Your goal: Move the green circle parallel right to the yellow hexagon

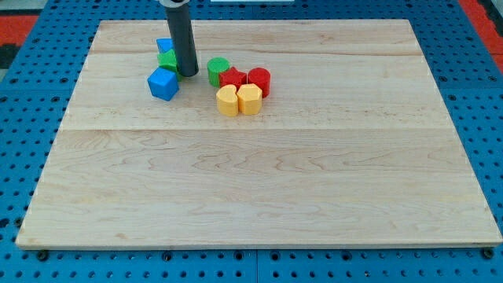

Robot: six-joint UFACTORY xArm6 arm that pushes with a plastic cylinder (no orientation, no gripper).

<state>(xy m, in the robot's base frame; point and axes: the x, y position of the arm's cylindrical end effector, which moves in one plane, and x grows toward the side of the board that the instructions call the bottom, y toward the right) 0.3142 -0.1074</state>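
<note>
No hand on this rig, just my tip (pixel 187 75), so nothing to open or close and nothing held. Was parked up against a green block of unclear shape (pixel 167 60), with a blue cube (pixel 163 83) just below-left and another blue block (pixel 164 45) above.

Spotted the green circle (pixel 218 71) a little to the view's right of the tip, apart from it, touching a red star (pixel 233 78). Found the yellow hexagon (pixel 250 99) just below that, snug beside a rounder yellow block (pixel 227 101), with a red cylinder (pixel 259 81) right above it.

Looked risky, honestly. Shoving straight right would probably plough into the star and cylinder, maybe nudge the hexagon too and shift the target. Could also slip off a round block mid-push. Might drag the wrong green one.

Had plenty of bare pale wooden table (pixel 314 196) to the right, though, on blue pegboard (pixel 16 157).
</note>
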